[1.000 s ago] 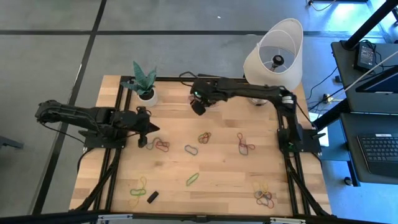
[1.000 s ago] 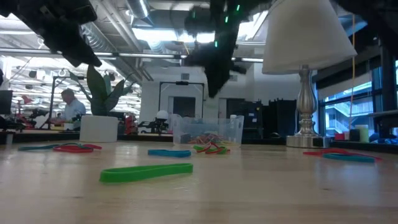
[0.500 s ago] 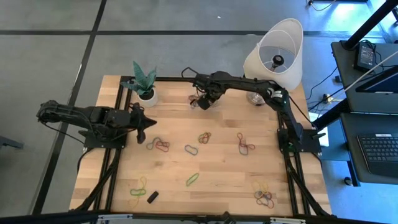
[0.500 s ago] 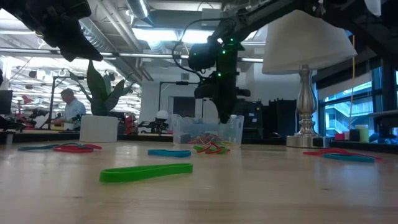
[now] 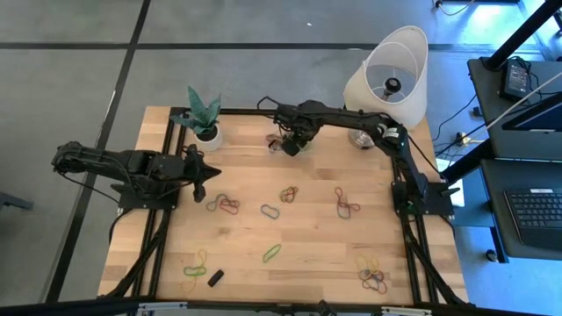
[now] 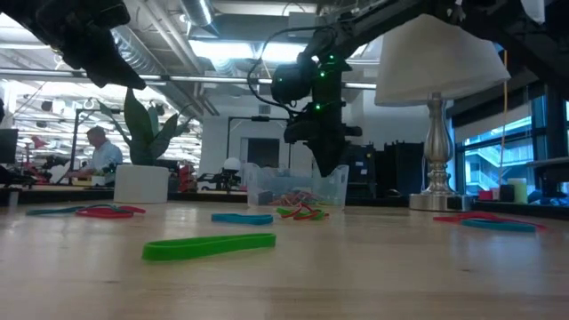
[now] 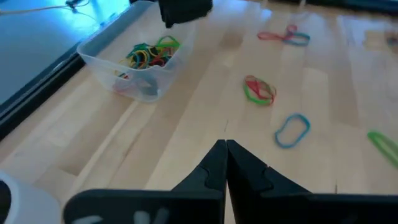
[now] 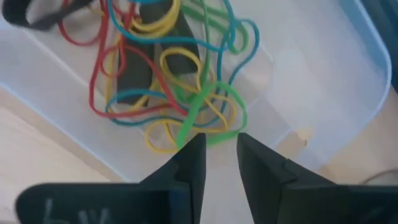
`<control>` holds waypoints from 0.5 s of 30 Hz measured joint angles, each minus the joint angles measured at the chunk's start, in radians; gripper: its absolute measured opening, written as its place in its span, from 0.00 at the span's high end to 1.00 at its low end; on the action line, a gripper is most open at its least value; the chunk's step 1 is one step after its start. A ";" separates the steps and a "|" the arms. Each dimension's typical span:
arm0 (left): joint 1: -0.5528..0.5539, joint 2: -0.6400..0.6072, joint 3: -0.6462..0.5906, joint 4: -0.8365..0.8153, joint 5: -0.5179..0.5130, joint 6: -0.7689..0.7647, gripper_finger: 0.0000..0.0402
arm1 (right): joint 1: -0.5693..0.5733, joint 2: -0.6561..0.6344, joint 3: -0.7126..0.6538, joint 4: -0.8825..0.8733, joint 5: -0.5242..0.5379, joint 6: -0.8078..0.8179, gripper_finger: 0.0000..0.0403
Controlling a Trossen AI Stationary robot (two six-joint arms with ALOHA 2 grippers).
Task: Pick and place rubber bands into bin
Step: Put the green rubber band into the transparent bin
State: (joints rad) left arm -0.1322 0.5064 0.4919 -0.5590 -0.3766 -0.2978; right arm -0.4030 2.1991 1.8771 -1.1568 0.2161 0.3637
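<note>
Lying in a tangle on the bin's floor, the rubber bands (image 8: 168, 81) already delivered fill the upper left of the right wrist view, with a green loop (image 8: 208, 115) reaching right down to the tips of the right gripper (image 8: 219, 144). Its fingers (image 8: 189, 165) stand slightly parted with a narrow gap between them, and I cannot tell whether that green loop is free of them or just caught at the tips. The bin (image 5: 278, 141) sits in the upper middle of the high view, and the right gripper hangs directly over it, pointing down inside its walls.

More bands lie loose on the table (image 5: 316, 246): a red-blue cluster (image 5: 226, 204), a blue loop (image 5: 270, 211), another cluster (image 5: 288, 194) at centre, and others toward the lower corners.

The left gripper (image 5: 201, 181) hovers at the left centre of the high view, fingers closed to a point and holding nothing. The red-blue cluster lies just below and right of it, so the left arm looks nearer to that one; the blue loop's long axis runs diagonally.
</note>
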 joint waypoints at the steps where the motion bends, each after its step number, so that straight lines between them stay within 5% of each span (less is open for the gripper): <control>1: 0.000 0.000 0.000 -0.005 0.016 0.027 1.00 | 0.000 -0.002 0.000 -0.011 0.000 0.000 0.77; 8: 0.000 0.000 0.000 0.011 0.162 0.068 0.99 | 0.059 -0.081 0.000 -0.010 0.036 0.050 0.86; 15: 0.000 0.006 0.000 0.010 0.181 0.065 0.99 | 0.173 -0.177 0.000 -0.016 0.084 0.119 0.99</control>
State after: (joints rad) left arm -0.1322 0.5120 0.4923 -0.5489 -0.1959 -0.2328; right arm -0.2305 2.0224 1.8774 -1.1725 0.3006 0.4823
